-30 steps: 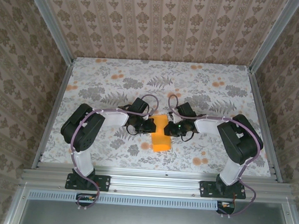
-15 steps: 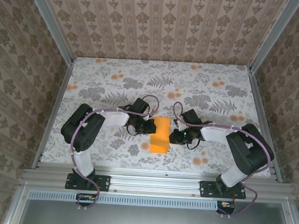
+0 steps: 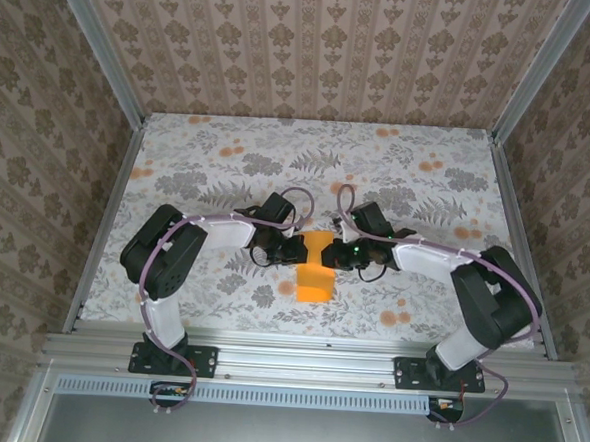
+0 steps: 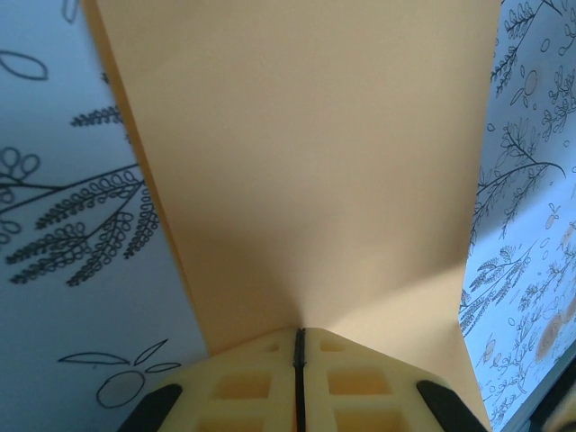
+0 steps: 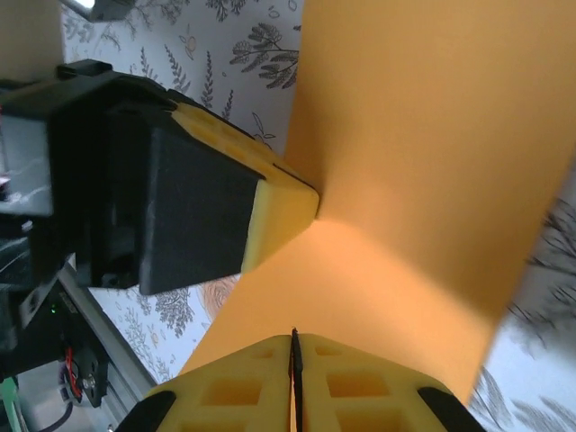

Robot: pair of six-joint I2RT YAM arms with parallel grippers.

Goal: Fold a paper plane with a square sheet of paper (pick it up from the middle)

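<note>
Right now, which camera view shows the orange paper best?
The top view: nearly the whole paper is visible there, outline included, partly covered at both sides. Each wrist view gives a close stretch of its surface, with the edges partly cut off by the frame.

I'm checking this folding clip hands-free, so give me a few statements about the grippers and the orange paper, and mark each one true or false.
1. The left gripper is shut on the orange paper. True.
2. The right gripper hangs open above the paper. False: it is shut too.
3. The grippers reach over the paper from opposite sides. True.
4. The paper sits at the far edge of the table. False: it is between the arms, toward the near edge.
5. The paper is a pointed dart. False: it is roughly rectangular.
</note>
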